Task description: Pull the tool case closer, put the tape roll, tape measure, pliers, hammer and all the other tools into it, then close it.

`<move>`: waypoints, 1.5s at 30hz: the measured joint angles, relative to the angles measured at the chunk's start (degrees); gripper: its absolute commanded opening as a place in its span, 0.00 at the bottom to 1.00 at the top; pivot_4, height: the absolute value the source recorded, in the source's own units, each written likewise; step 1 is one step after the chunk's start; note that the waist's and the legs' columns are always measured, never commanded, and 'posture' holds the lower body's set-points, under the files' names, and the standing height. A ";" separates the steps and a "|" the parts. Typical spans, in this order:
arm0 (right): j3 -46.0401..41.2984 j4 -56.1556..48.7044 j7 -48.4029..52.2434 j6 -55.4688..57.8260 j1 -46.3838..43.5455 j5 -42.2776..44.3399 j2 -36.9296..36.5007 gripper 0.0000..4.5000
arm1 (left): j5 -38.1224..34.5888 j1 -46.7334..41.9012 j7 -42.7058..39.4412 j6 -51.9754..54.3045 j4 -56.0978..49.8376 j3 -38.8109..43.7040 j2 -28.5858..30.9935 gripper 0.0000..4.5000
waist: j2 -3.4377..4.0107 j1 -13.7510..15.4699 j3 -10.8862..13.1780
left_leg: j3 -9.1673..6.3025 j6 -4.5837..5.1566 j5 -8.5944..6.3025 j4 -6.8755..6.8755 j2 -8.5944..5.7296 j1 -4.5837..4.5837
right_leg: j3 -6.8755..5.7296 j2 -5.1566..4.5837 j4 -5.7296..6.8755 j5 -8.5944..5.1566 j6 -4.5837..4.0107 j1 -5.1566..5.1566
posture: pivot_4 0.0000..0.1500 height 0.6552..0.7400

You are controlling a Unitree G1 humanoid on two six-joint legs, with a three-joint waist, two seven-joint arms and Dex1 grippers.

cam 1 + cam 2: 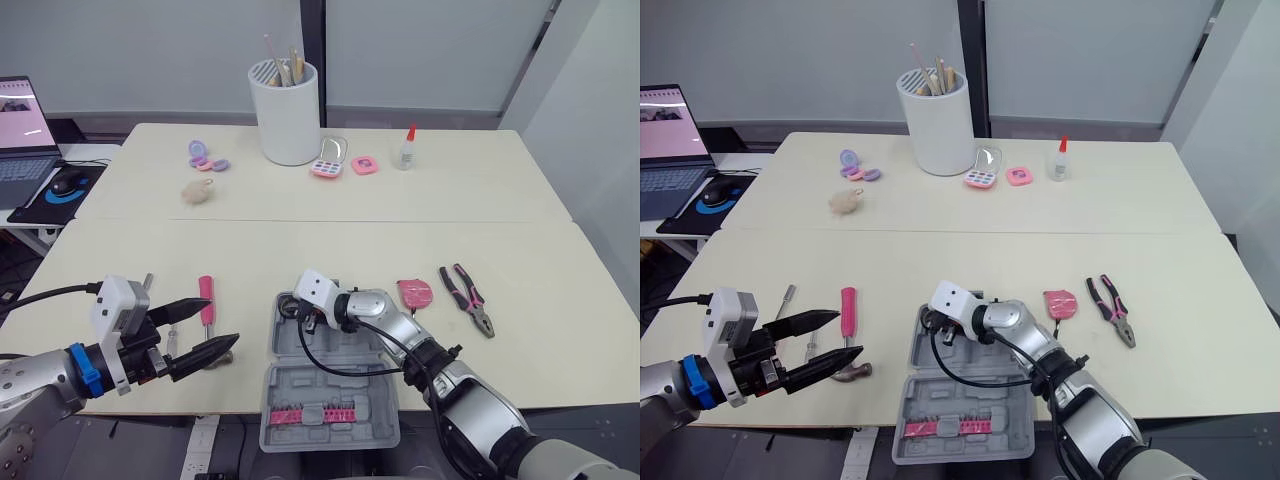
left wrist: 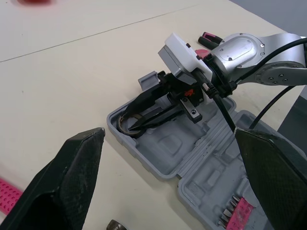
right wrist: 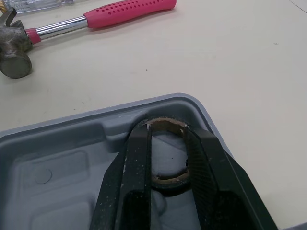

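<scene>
the tool case [image 1: 300,398] lies open at the near edge of the table [image 1: 300,240], with a pink strip of bits [image 1: 312,414] in its near half. the right gripper [image 3: 167,132] reaches into the case's far-left corner, its two black fingers closed on either side of the tape roll [image 3: 169,179], which sits low in that corner pocket. the left gripper [image 1: 222,322] hovers over the near-left part of the table, left of the case, fingers spread wide with nothing between them. the hammer [image 1: 205,298] lies just beside it on the table, pink handle pointing far and head near. right of the case lie the pink tape measure [image 1: 414,293] and, further right, the pliers [image 1: 467,300], both still outside it.
</scene>
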 measured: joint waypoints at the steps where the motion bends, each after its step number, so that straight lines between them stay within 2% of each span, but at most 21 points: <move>1: -0.05 -0.04 0.12 0.14 0.00 0.03 0.02 0.26 | 0.04 0.00 0.01 0.00 0.00 -0.03 0.00 1.00 | 0.00 0.01 0.00 | 0.00 0.00 0.00 0.00 0.00 0.00 | 0.01 0.00 0.00 0.00 0.00 0.00 | 1.00 1.00; 10: -0.89 -1.64 1.98 1.15 0.03 0.69 -0.10 0.26 | 0.49 -1.16 -0.05 -1.07 0.38 -0.36 -0.01 1.00 | 0.01 0.08 0.01 | 0.00 -0.01 -0.01 0.00 0.00 -0.01 | 0.00 0.00 0.00 0.00 0.00 0.00 | 1.00 1.00; 16: -4.78 -16.84 10.15 6.84 0.29 6.60 -7.07 0.26 | 1.50 -2.60 -2.39 -2.25 5.77 -0.02 1.04 1.00 | 0.03 0.15 0.06 | -0.02 -0.01 -0.01 -0.01 0.00 -0.05 | -0.04 0.00 -0.01 0.00 0.00 -0.04 | 1.00 1.00; 19: -8.94 -26.13 16.46 9.46 2.05 11.53 -15.94 0.37 | 2.64 -3.12 -4.68 -3.39 11.95 2.94 3.47 1.00 | 0.02 0.50 0.06 | -0.11 -0.01 -0.02 -0.03 -0.01 -0.09 | -0.16 -0.03 -0.17 -0.01 -0.01 0.00 | 1.00 1.00; 22: -13.66 -32.10 21.55 12.77 5.87 16.01 -24.85 0.53 | 4.20 -3.97 -7.40 -5.04 18.54 5.13 5.87 1.00 | 0.03 0.48 0.06 | -0.09 0.00 -0.02 -0.09 0.00 -0.13 | -0.19 -0.03 -0.38 -0.01 -0.01 0.03 | 1.00 1.00; 26: -21.59 -37.74 25.96 17.21 10.73 21.42 -36.87 0.76 | 6.54 -5.33 -11.32 -7.36 29.12 8.08 9.64 1.00 | 0.08 0.41 0.11 | -0.08 0.02 -0.04 -0.12 0.01 -0.36 | -0.21 -0.03 -0.45 -0.01 -0.01 -0.18 | 1.00 1.00; 29: -28.06 -39.94 26.46 18.58 13.82 24.33 -43.32 0.99 | 7.98 -6.01 -13.87 -8.96 35.64 9.61 11.62 1.00 | 0.08 0.08 0.11 | 0.03 0.02 -0.05 -0.14 0.12 -0.40 | -0.20 0.00 -0.43 -0.02 -0.04 -0.28 | 1.00 1.00; 38: -41.44 -35.64 29.21 15.71 26.66 27.50 -54.32 1.00 | 11.53 -6.29 -17.96 -11.64 49.99 14.28 16.00 1.00 | 0.12 0.32 0.13 | 0.21 0.02 -0.07 -0.14 0.20 -0.38 | -0.15 0.01 -0.44 -0.04 -0.08 -0.31 | 1.00 1.00; 45: -44.72 -29.27 32.12 12.68 30.63 27.67 -57.23 1.00 | 14.22 -11.26 -20.59 -14.93 59.73 13.76 19.20 1.00 | 0.14 0.12 0.14 | 0.38 0.02 -0.07 -0.13 0.26 -0.36 | -0.04 0.05 -0.41 -0.02 -0.10 -0.39 | 1.00 1.00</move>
